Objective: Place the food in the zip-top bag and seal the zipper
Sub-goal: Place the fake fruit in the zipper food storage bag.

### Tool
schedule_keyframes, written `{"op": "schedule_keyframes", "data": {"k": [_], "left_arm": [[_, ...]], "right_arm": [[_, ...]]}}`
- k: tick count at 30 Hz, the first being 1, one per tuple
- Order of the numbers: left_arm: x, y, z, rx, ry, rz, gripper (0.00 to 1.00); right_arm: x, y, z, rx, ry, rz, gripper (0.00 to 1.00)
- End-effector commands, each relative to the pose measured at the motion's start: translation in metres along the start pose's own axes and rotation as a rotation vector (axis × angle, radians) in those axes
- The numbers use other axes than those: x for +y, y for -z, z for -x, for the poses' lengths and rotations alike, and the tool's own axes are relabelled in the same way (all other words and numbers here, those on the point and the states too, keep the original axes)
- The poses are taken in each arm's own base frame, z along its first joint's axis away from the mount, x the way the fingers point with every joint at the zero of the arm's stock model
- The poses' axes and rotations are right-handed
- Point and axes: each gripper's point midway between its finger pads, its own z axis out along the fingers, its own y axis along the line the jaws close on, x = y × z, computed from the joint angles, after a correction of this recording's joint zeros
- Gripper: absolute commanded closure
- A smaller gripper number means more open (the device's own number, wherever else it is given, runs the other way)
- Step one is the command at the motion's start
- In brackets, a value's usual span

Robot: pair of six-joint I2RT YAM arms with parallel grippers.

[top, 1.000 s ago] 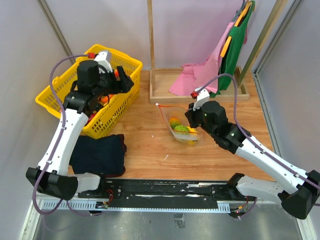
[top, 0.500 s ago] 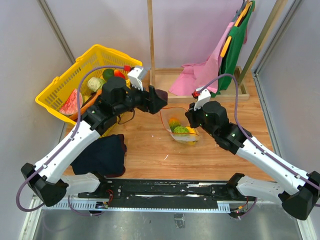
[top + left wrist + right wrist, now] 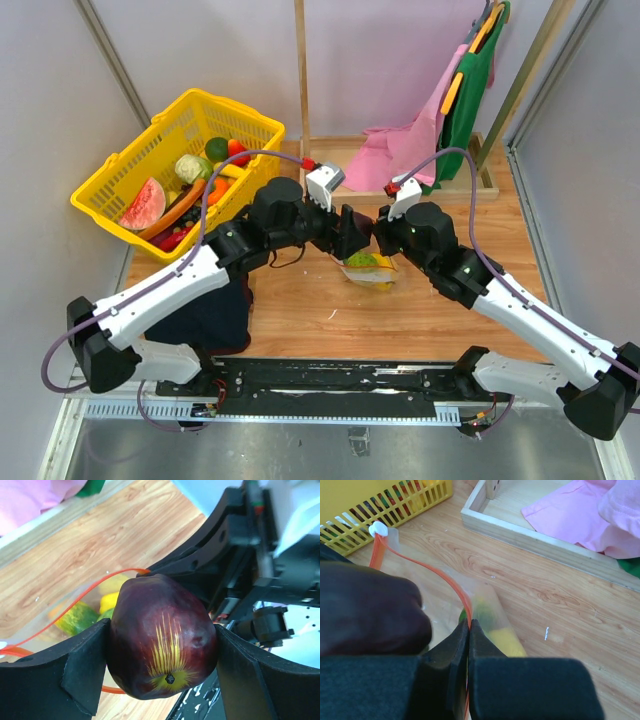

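Centre frame, the left tool (image 3: 161,672) clamps a glossy dark purple fruit (image 3: 160,630) streaked yellow, at the mouth of the clear zip-top bag (image 3: 60,605); the right tool (image 3: 468,630) pinches its red-orange zipper (image 3: 440,576).

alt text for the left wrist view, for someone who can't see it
The left gripper clamps a dark purple toy fruit with yellow streaks, held at the open bag. The bag's red-orange zipper loops around green and yellow food already inside, on a wood table, with the right arm close behind.
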Motion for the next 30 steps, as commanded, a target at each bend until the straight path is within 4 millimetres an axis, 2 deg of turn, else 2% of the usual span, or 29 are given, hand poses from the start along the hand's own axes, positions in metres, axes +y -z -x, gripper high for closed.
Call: {"op": "schedule_keyframes", "data": {"k": [1, 9, 15, 19, 23, 30], "left_arm": [[0.007, -0.011, -0.013, 0.026, 0.0, 0.047, 0.69], [0.031, -0.021, -0.041, 0.134, 0.016, 0.165, 0.69], [0.044, -0.025, -0.052, 0.198, 0.025, 0.241, 0.6], [0.058, -0.024, -0.049, 0.191, 0.032, 0.33, 0.49], [0.065, -0.024, -0.048, 0.183, 0.045, 0.374, 0.33], [0.071, -0.028, -0.046, 0.173, 0.065, 0.419, 0.16]], "right_arm": [[-0.01, 0.004, 0.008, -0.041, -0.024, -0.028, 0.99], [-0.009, 0.003, 0.007, -0.038, -0.024, -0.023, 0.99], [-0.008, 0.003, 0.006, -0.037, -0.027, -0.02, 0.99], [-0.007, 0.002, 0.005, -0.034, -0.031, -0.017, 0.99], [-0.005, 0.001, 0.005, -0.031, -0.036, -0.007, 0.99], [-0.003, -0.001, 0.002, -0.023, -0.042, 0.003, 0.99]]}}
